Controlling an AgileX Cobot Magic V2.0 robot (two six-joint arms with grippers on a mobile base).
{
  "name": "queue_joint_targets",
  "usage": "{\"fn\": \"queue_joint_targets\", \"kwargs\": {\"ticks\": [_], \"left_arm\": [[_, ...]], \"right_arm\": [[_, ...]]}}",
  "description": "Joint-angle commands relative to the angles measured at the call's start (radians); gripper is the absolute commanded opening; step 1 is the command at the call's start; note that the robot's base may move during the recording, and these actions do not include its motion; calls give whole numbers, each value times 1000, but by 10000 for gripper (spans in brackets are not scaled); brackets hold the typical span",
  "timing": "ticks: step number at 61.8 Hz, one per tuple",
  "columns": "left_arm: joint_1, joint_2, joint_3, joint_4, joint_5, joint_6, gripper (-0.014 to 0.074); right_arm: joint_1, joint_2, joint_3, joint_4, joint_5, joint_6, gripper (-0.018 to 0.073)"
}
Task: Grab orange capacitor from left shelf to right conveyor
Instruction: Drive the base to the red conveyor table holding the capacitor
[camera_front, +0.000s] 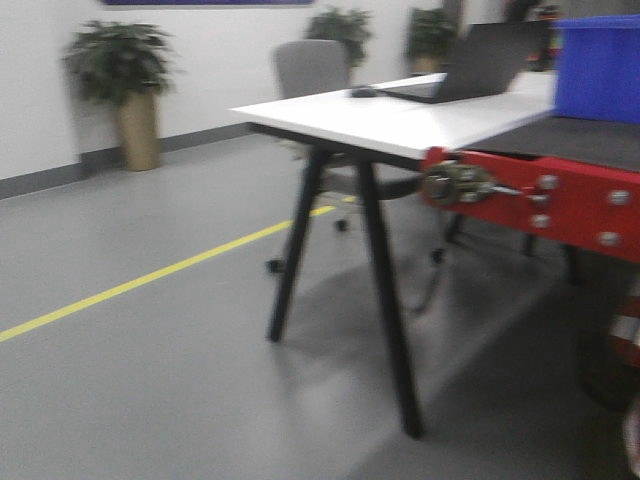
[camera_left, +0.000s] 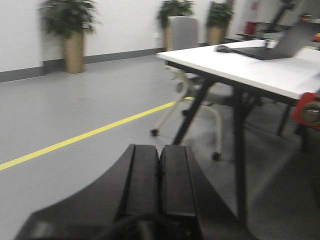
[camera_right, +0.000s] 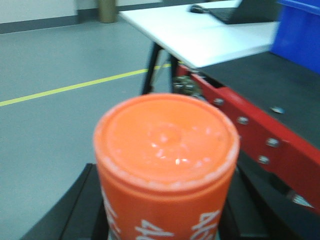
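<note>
The orange capacitor (camera_right: 165, 165) fills the right wrist view, flat top towards the camera, white print on its side. My right gripper (camera_right: 165, 210) is shut on it, black fingers (camera_right: 75, 210) on both sides. The right conveyor's dark belt (camera_right: 250, 80) and red bolted front edge (camera_right: 250, 130) lie ahead to the right; the conveyor also shows in the front view (camera_front: 560, 195). My left gripper (camera_left: 160, 170) is shut and empty, over the grey floor. The left shelf is out of view.
A white table with black legs (camera_front: 400, 120) stands beside the conveyor, with a laptop (camera_front: 480, 65) on it. A blue bin (camera_front: 598, 68) sits on the belt. A grey chair (camera_front: 310, 70), potted plants (camera_front: 125, 85) and a yellow floor line (camera_front: 150, 280) lie to the left.
</note>
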Motion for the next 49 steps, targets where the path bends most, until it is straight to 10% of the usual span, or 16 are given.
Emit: {"fn": "queue_joint_targets", "kwargs": {"ticks": [1, 49], "left_arm": [[3, -19, -5, 0, -89, -1, -105], [3, -19, -5, 0, -89, -1, -105]], "right_arm": [[0, 14, -27, -9, -88, -8, 134], [0, 14, -27, -9, -88, -8, 134]]}}
